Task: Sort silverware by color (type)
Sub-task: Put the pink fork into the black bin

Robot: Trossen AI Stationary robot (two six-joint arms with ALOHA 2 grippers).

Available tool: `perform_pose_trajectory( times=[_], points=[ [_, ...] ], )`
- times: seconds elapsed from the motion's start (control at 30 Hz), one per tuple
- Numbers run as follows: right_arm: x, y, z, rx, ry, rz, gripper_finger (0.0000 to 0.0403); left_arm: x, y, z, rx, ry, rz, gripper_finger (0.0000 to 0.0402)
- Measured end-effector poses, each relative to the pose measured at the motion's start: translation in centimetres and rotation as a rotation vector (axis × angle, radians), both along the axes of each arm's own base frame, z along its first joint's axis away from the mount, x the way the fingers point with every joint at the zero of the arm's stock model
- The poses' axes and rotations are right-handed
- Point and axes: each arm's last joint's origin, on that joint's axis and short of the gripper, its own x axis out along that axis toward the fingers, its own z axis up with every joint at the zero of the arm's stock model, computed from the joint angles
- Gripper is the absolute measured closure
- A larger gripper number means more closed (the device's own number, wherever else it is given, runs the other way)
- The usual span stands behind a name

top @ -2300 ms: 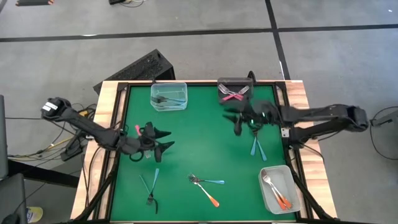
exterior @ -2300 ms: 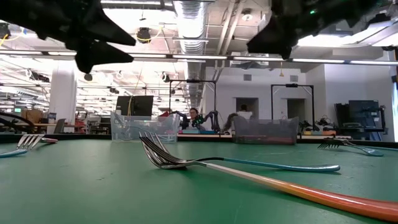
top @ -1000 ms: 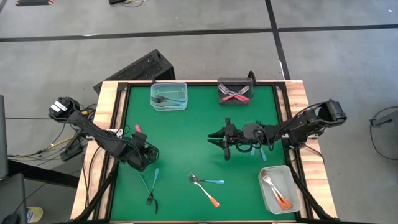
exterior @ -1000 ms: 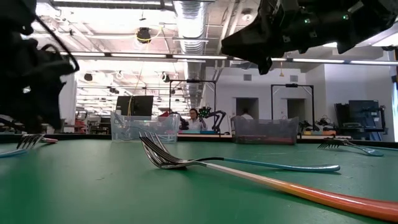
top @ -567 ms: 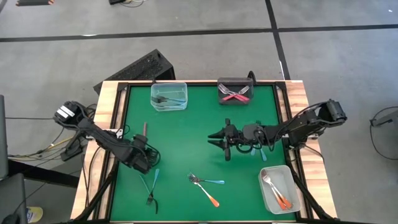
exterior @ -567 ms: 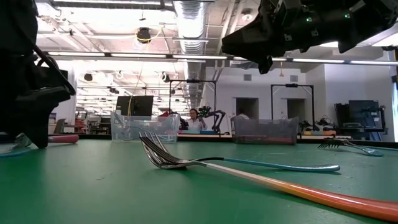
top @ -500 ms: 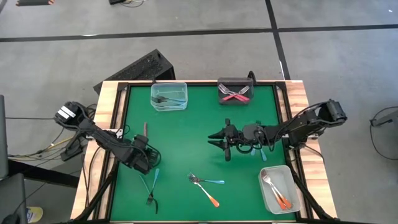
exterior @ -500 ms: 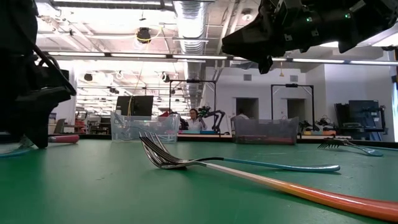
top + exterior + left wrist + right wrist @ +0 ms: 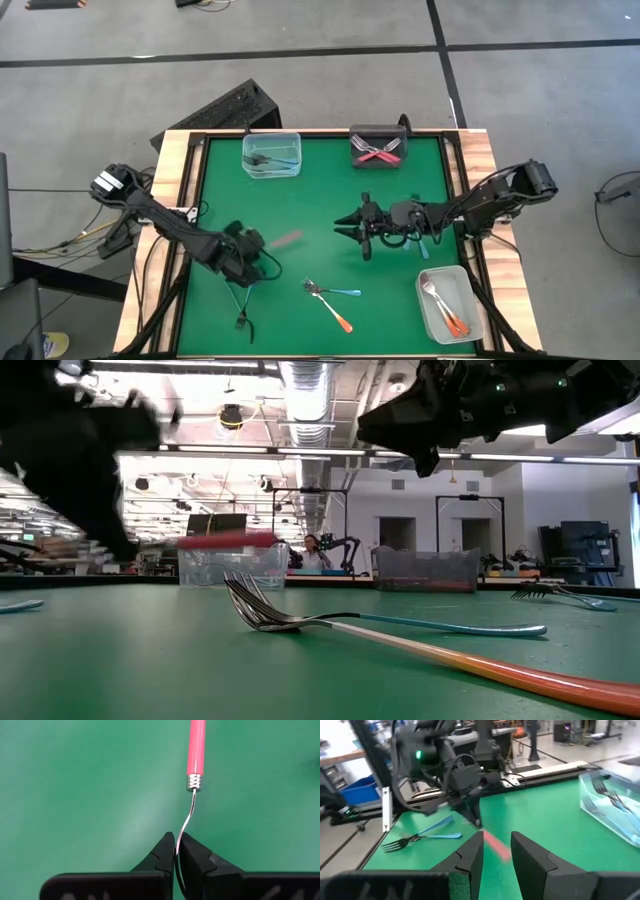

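Note:
My left gripper (image 9: pixel 255 262) hovers over the table's left half, shut on a red-handled fork (image 9: pixel 285 239) that also shows in the low view (image 9: pixel 226 541). Two blue-handled forks (image 9: pixel 241 296) lie crossed just near of it. At the near middle, a blue fork (image 9: pixel 340 292) and an orange fork (image 9: pixel 334 313) lie with their tines together. My right gripper (image 9: pixel 347 228) hangs open above the table's middle with nothing between its fingers (image 9: pixel 470 855). Blue forks (image 9: pixel 416 243) lie partly under its arm. My left gripper pinches the red fork's thin metal neck (image 9: pixel 178 839) between its two fingertips (image 9: pixel 165 851); the tines are hidden behind the fingers. The fingers slant down from the table's left. The fork is lifted clear of the table, and its red handle (image 9: pixel 196 750) sticks out beyond the fingertips.
A clear tub (image 9: pixel 271 166) with blue forks and a dark tub (image 9: pixel 378 158) with red forks stand at the far edge. A clear tub (image 9: pixel 447 278) with orange forks stands at the near right. A raised frame (image 9: pixel 190 200) rims the green mat.
My left gripper has shut on the red fork and lifted it off the mat while rolling its wrist. The handle, which pointed at the far edge, now points toward the table's right.

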Motion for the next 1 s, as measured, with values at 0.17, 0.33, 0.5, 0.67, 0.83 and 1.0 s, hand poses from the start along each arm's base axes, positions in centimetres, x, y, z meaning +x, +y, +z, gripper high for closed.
perform_pose_trajectory(
  times=[0.17, 0.33, 0.5, 0.67, 0.83, 1.0],
  points=[
    [0.7, 0.8, 1.5, -0.124, -0.050, 0.102, 0.0274, 2.8, 0.2, 1.1, -0.104, -0.103, -0.172, 0.0399],
    [1.9, 1.3, 2.8, -0.209, 0.053, 0.135, 0.0240, 4.3, 2.1, 1.5, -0.150, -0.156, -0.150, 0.0399],
    [3.0, 1.1, 3.0, -0.239, 0.215, 0.105, 0.0209, 4.8, 2.9, 1.7, -0.136, -0.177, -0.152, 0.0399],
    [4.6, 1.3, 2.2, -0.272, 0.272, 0.114, 0.0205, 5.2, 2.7, 2.0, -0.117, -0.220, -0.211, 0.0399],
    [6.9, 1.7, 1.9, -0.375, 0.320, 0.150, 0.0211, 5.5, 3.0, 2.2, -0.114, -0.249, -0.211, 0.0399],
    [9.5, 2.1, 2.4, -0.464, 0.471, 0.201, 0.0211, 5.9, 4.3, 2.3, -0.130, -0.267, -0.109, 0.0399]
  ],
)
